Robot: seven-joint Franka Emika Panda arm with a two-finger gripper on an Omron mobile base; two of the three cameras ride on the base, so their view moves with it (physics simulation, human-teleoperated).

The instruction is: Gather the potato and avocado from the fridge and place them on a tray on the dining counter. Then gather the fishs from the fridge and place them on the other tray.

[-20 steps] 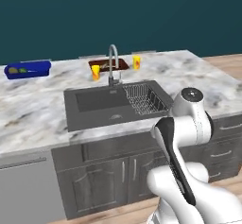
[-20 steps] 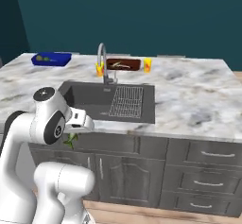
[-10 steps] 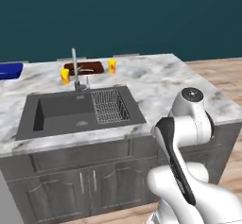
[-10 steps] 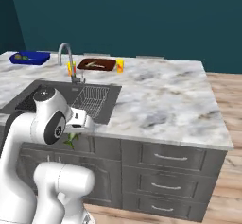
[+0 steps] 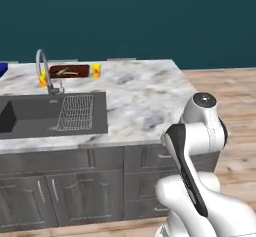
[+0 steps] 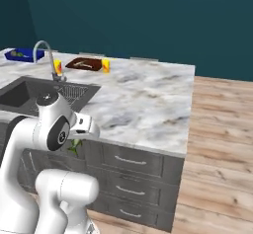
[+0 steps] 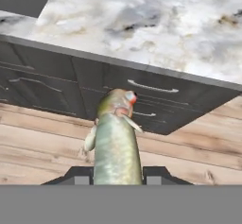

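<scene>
The tool [image 7: 117, 173] is clamped on a fish [image 7: 115, 142], held below the tabletop's [image 6: 143, 99] near edge; the brown tray [image 6: 85, 63] sits at its far edge, beyond the sink.

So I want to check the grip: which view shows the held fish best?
The hand view: the fish stands lengthwise between the pincer tips, head towards the counter. In the right base view only a green scrap peeks out under the arm.
</scene>
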